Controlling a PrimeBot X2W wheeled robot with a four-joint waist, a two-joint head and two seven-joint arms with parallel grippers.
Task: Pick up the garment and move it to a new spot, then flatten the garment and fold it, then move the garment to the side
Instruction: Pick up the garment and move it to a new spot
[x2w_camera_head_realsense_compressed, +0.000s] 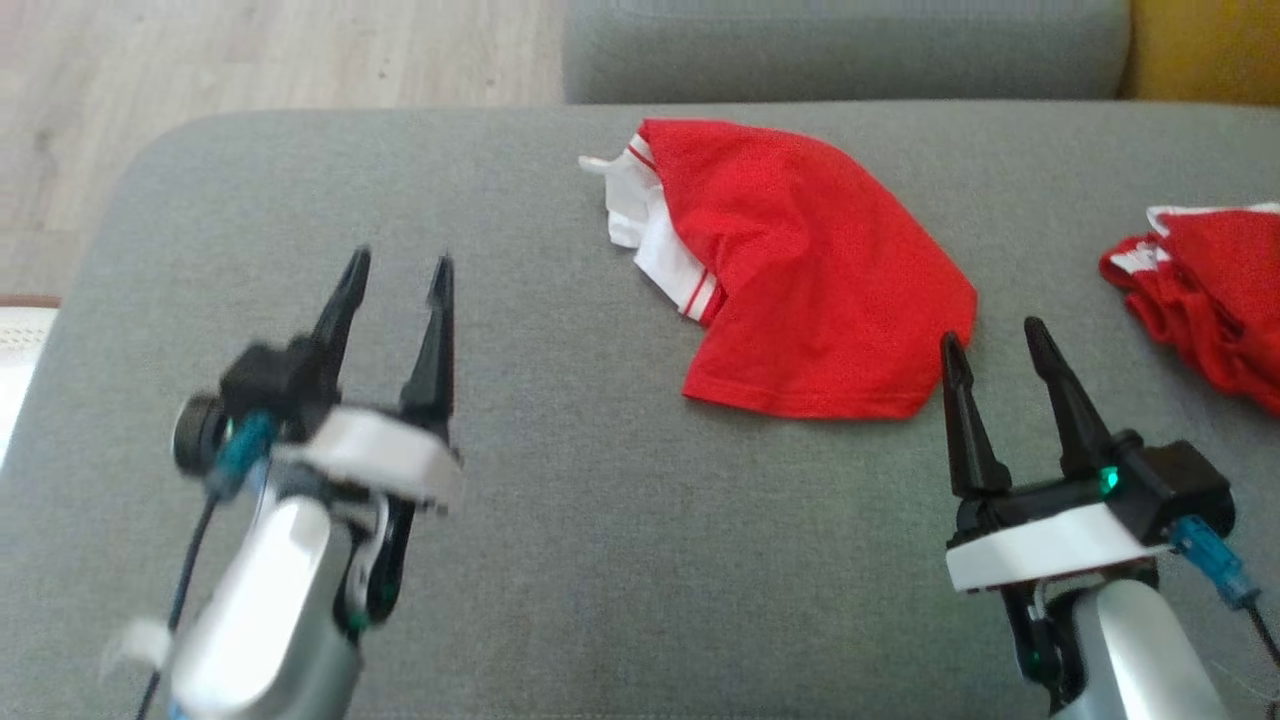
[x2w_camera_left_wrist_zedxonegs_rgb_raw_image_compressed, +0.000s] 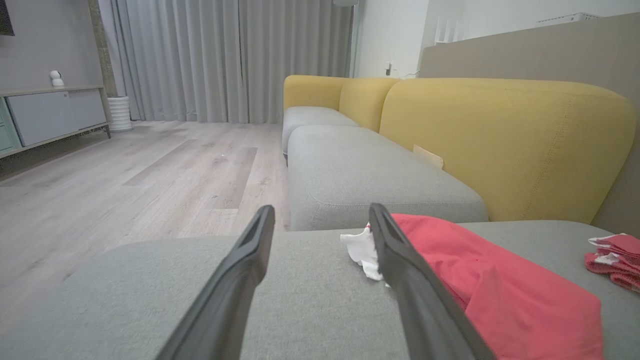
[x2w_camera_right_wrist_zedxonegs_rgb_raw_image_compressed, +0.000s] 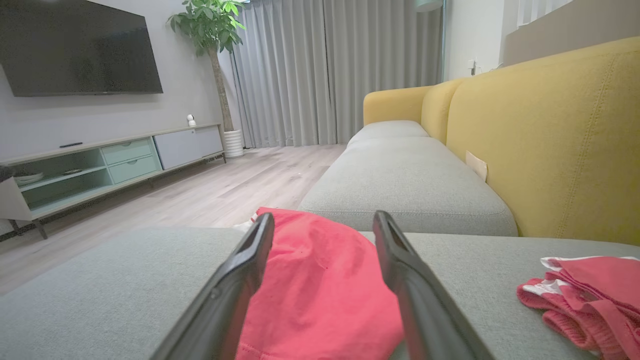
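Nearest, two hands were over the grey sofa seat (x2w_camera_head_realsense_compressed: 600, 520), each spread open and holding nothing. The left hand (x2w_camera_head_realsense_compressed: 400, 262) was above bare fabric. The right hand (x2w_camera_head_realsense_compressed: 992, 335) had its tips just beside the near right corner of the garment (x2w_camera_head_realsense_compressed: 800, 260). That one red garment with white trim lay crumpled mid-seat, farther back than both hands. A second red garment (x2w_camera_head_realsense_compressed: 1210, 290) lay bunched at the right edge, well apart from the first. Beyond were one more grey seat cushion (x2w_camera_head_realsense_compressed: 840, 50) and the wooden floor (x2w_camera_head_realsense_compressed: 250, 50).
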